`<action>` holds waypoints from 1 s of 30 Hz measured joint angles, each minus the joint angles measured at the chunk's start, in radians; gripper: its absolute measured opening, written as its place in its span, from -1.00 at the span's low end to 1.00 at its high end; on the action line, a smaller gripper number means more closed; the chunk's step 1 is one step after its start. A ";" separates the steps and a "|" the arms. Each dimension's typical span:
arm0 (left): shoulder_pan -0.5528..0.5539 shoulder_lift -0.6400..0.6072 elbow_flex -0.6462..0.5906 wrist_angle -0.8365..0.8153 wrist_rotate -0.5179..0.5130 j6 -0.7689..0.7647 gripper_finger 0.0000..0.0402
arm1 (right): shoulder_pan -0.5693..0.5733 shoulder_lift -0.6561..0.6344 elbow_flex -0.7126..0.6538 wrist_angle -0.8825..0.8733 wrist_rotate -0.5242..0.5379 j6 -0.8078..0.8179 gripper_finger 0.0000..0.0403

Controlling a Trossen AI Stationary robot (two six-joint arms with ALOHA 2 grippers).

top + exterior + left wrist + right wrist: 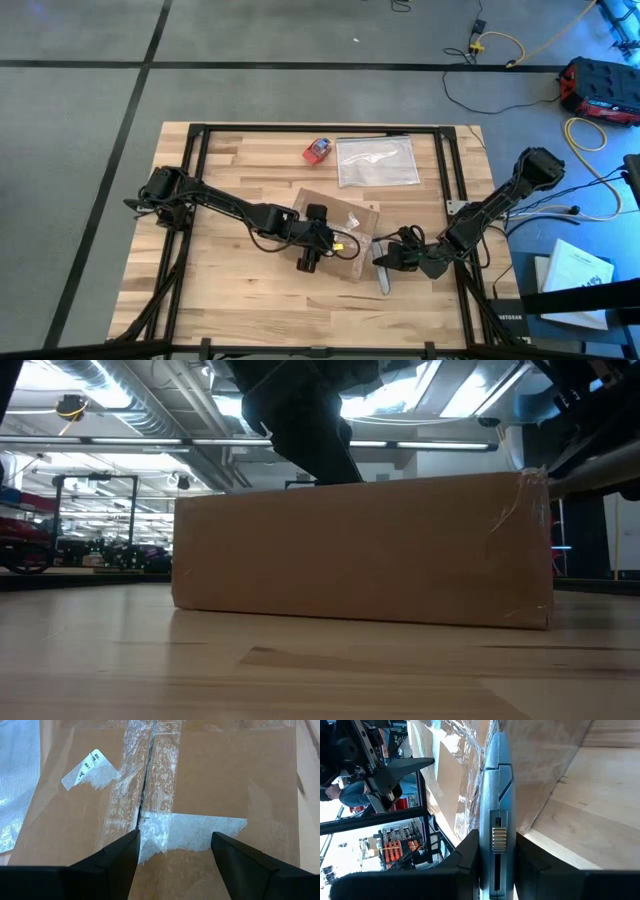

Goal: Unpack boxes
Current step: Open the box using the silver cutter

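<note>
Left claw point(175, 852) open, fingers spread over the taped seam of the cardboard box point(335, 225). Right claw point(495, 855) clamped on a grey utility knife point(496, 795) at the box's side.

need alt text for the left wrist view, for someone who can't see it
Close view down onto the top of a brown cardboard box, its centre seam covered by wrinkled clear tape. The left gripper hovers over it with its two dark fingers spread apart, holding nothing. A torn white label sticks to one flap.
</note>
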 joint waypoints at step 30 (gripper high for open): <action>0.001 0.000 0.000 0.002 -0.004 0.000 0.17 | 0.000 0.001 0.000 0.072 -0.139 -0.055 -0.70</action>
